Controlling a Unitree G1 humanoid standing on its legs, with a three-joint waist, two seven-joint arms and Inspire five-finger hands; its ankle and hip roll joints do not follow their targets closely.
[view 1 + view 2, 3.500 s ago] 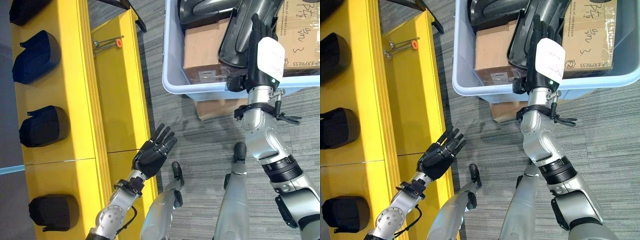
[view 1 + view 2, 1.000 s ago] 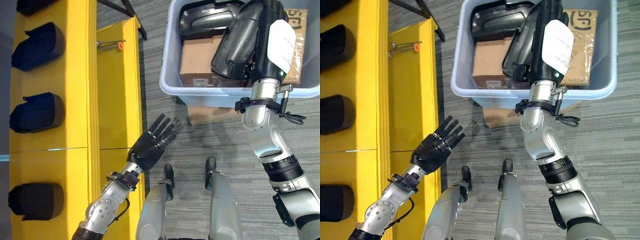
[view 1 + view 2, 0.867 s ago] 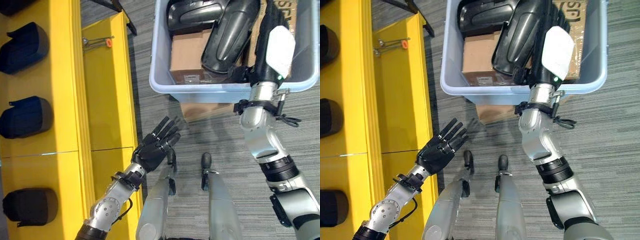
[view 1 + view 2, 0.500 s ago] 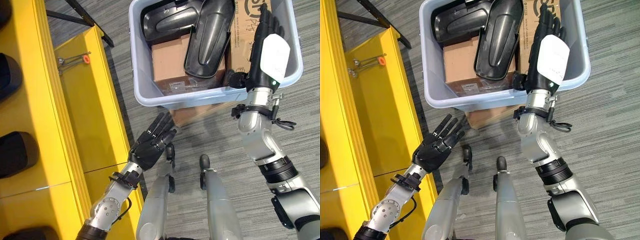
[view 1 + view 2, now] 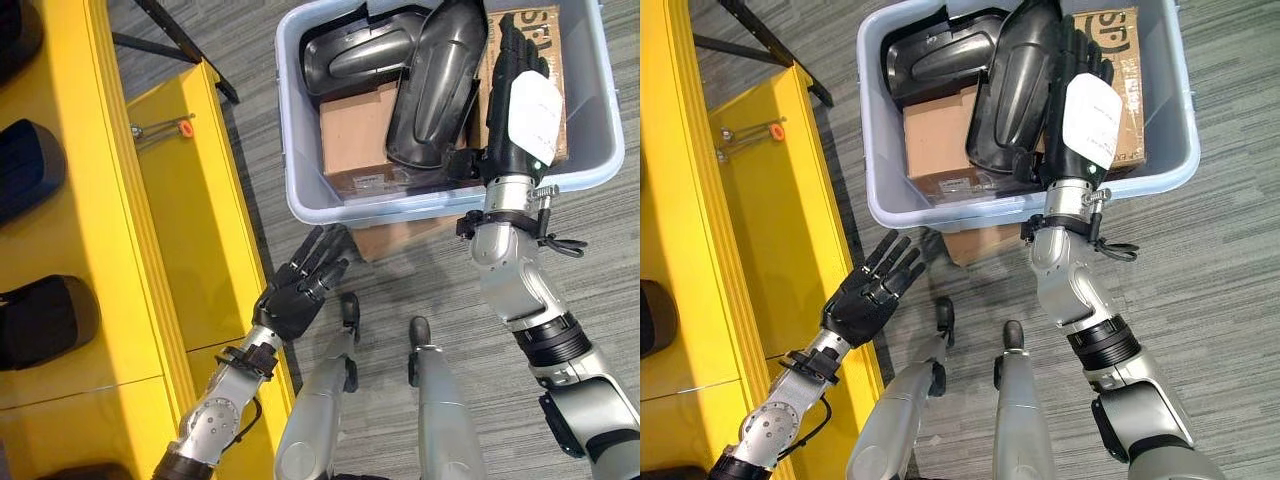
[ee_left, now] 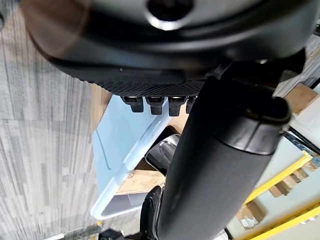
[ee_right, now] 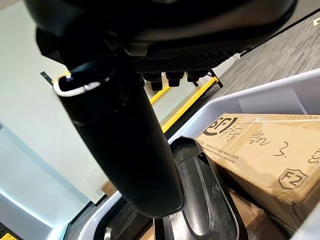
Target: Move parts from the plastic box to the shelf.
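Note:
A pale blue plastic box [image 5: 400, 205] stands on the floor, holding two black moulded parts and cardboard boxes. One long black part [image 5: 440, 80] leans across the middle and another [image 5: 360, 55] lies at the back. My right hand [image 5: 520, 110], white-covered on its back, reaches over the front wall with straight fingers above a printed carton [image 5: 1122, 40], just beside the long part [image 7: 200, 200]. The right hand is open and holds nothing. My left hand [image 5: 290, 300] hovers open above the carpet between the box and the yellow shelf [image 5: 100, 200].
Dark parts [image 5: 30, 170] [image 5: 45, 320] sit along the shelf's top level. An orange-handled tool [image 5: 165, 128] lies on the lower yellow ledge [image 5: 210, 220]. A flat cardboard piece [image 5: 400, 238] pokes out under the box. A black stand leg [image 5: 180, 50] crosses the floor behind the shelf.
The camera has shifted, so the box and shelf sit differently in view. My right hand has reached further over the box's front wall; the left hand has stayed open.

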